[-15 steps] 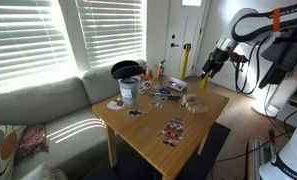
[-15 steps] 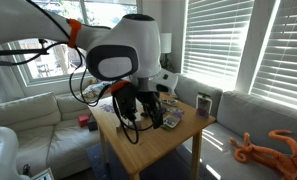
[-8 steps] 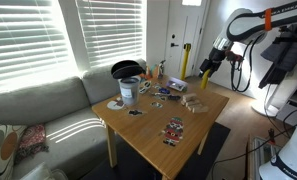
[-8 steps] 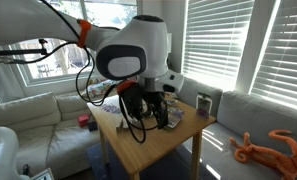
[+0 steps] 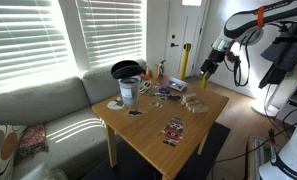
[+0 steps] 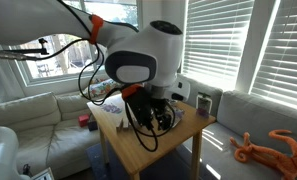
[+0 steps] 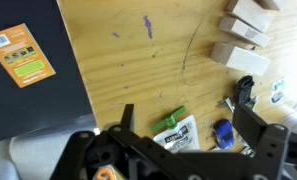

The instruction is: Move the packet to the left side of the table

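The packet [image 5: 174, 130], flat with a red, dark and white print, lies on the light-wood table [image 5: 148, 128] near its front edge. It is out of the wrist view, but it shows in an exterior view. My gripper [image 5: 205, 70] hangs above the far right corner of the table, well away from the packet. In the wrist view my gripper [image 7: 188, 118] is open and empty, with jaws wide apart over a white pouch with a green cap [image 7: 178, 130] and a small blue toy [image 7: 223, 132].
Pale wooden blocks [image 5: 195, 103] [image 7: 243, 35] lie near the gripper. A tin [image 5: 129, 92], a black bowl [image 5: 125, 68] and small items [image 5: 168, 88] stand at the table's back. An orange card [image 7: 20, 55] lies on a dark surface beside the table. A sofa [image 5: 48, 105] runs along it.
The arm's upper joints have swung slightly; in an exterior view the big joint has shifted right. The gripper stays open over the same corner. The packet has not moved.
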Controlling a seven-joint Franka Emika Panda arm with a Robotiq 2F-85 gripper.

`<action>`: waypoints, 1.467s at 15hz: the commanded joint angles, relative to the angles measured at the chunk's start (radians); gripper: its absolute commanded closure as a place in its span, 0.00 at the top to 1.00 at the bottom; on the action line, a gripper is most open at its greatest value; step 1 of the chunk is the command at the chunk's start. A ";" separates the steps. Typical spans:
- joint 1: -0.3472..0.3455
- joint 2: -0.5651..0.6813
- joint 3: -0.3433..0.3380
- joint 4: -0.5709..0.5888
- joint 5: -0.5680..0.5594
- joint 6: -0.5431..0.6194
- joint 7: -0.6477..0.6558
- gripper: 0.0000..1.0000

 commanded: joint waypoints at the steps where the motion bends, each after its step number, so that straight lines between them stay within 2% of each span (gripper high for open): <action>1: -0.008 0.160 -0.044 0.137 0.108 -0.118 -0.162 1.00; 5: -0.049 0.300 -0.014 0.246 0.150 -0.084 -0.178 1.00; 7: -0.069 0.361 0.008 0.301 0.173 -0.102 -0.132 1.00; 8: -0.079 0.285 0.022 0.221 0.135 -0.071 -0.149 1.00; 13: -0.097 0.361 0.044 0.283 0.146 -0.071 -0.137 1.00; 18: -0.123 0.404 0.090 0.280 0.264 -0.059 -0.207 1.00; 19: -0.128 0.414 0.099 0.285 0.285 -0.056 -0.216 0.88; 20: -0.133 0.425 0.107 0.291 0.302 -0.056 -0.224 0.85; 22: -0.141 0.445 0.119 0.301 0.329 -0.055 -0.244 0.67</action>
